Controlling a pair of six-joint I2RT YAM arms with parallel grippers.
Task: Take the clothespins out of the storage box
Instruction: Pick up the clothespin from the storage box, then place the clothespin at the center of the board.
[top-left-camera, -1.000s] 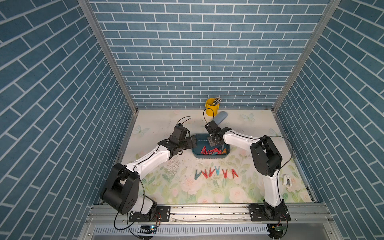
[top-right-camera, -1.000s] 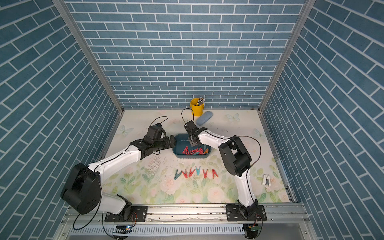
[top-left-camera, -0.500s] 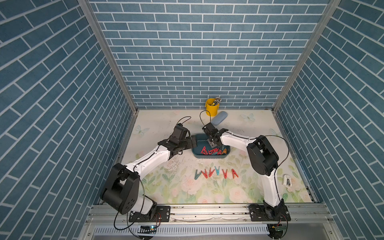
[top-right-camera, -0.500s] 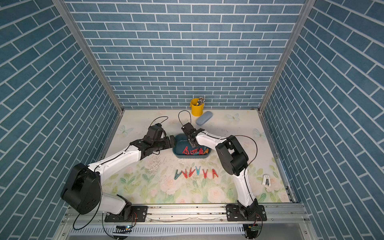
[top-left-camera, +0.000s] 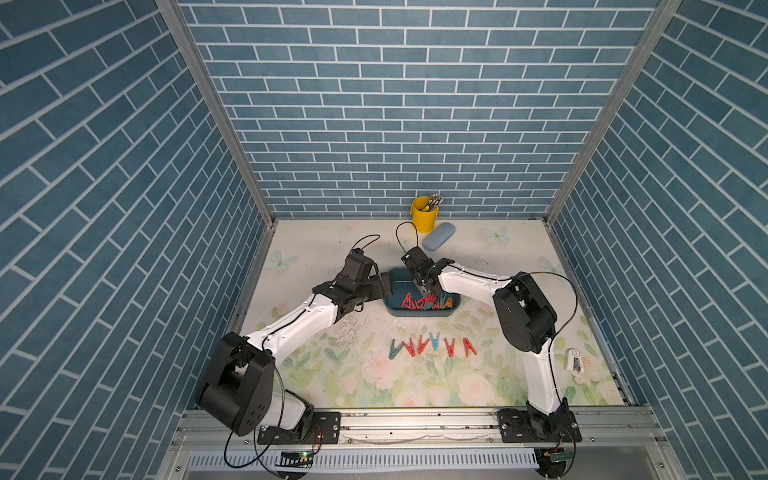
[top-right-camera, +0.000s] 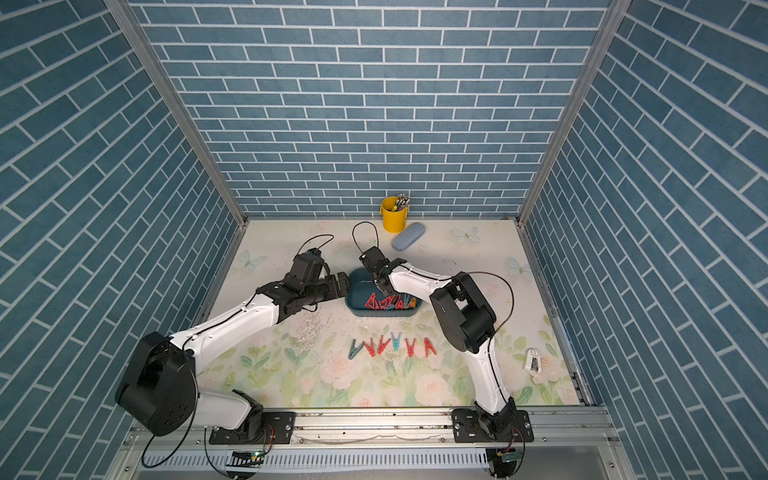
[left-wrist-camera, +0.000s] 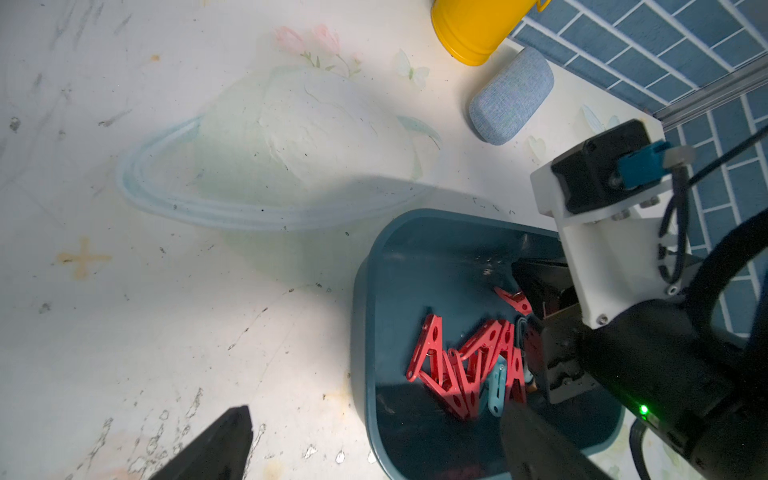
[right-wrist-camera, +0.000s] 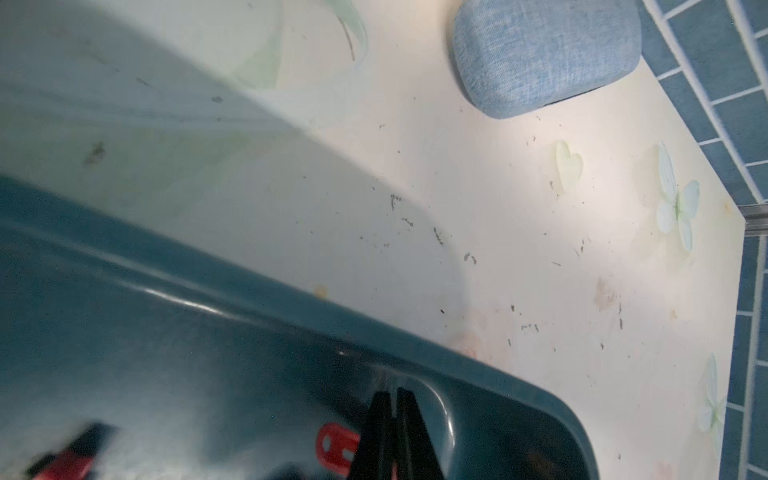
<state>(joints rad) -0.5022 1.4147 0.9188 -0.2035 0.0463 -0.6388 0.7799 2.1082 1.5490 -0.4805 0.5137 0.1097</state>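
The right arm's black parallel gripper (top-left-camera: 422, 290) has edged a little toward the left end of the dark teal shallow plastic storage box (top-left-camera: 397, 278), just above the red plastic clothespins (top-left-camera: 409, 301). Its jaws, apart a second ago, have closed together.

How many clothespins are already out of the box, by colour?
Red pins: 4
Teal or blue pins: 2
Total: 6
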